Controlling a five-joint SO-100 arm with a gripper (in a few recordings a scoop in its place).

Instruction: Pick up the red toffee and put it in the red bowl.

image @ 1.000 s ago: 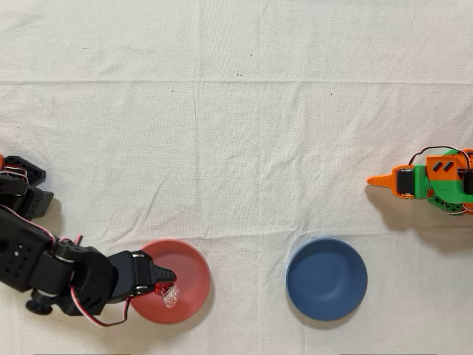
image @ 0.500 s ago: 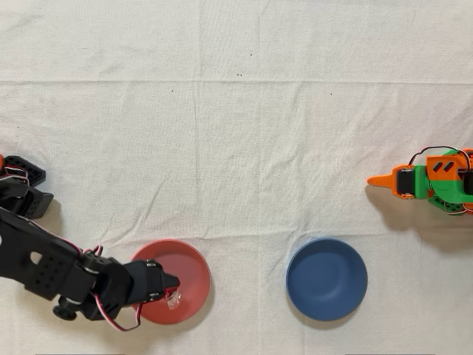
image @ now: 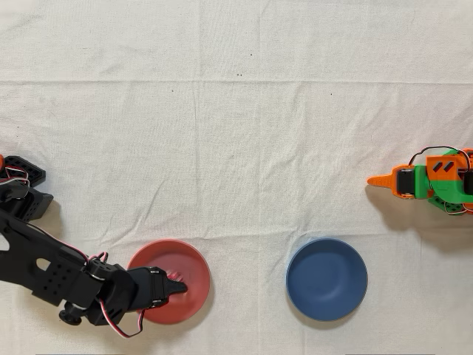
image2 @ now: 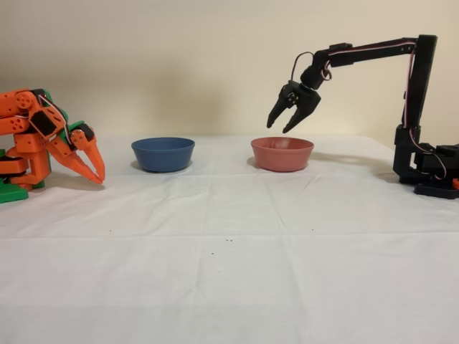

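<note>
The tiny red wrapped toffee shows blurred from overhead, just beside the tip of the black arm's pincer, which covers part of the bowl's inside, and from the side the bowl's wall hides what lies in it. The round, matte salmon-red bowl [image: 188,285] [image2: 282,154] sits on the counter [image: 236,148] [image2: 229,258], which is draped in a creased off-white cloth.

Above the red bowl hangs the pincer [image2: 282,126] [image: 179,284] of the black jointed arm [image2: 373,49] [image: 44,266]. In the fixed view its two dark fingers are spread apart, tips pointing down, with nothing between them, and they stand clear of the bowl's rim. In the overhead view the pincer lies over the left half of the red bowl, its tip near the bowl's middle.

A round, dark blue bowl [image: 327,279] [image2: 163,153] of about the same size stands beside the red bowl, apart from it: to the right of it in the overhead view, to the left of it in the fixed view. It looks empty from above.

Farther from the red bowl than the blue bowl, an idle orange arm [image: 432,181] [image2: 43,140] on a green base rests at the counter's edge.
</note>
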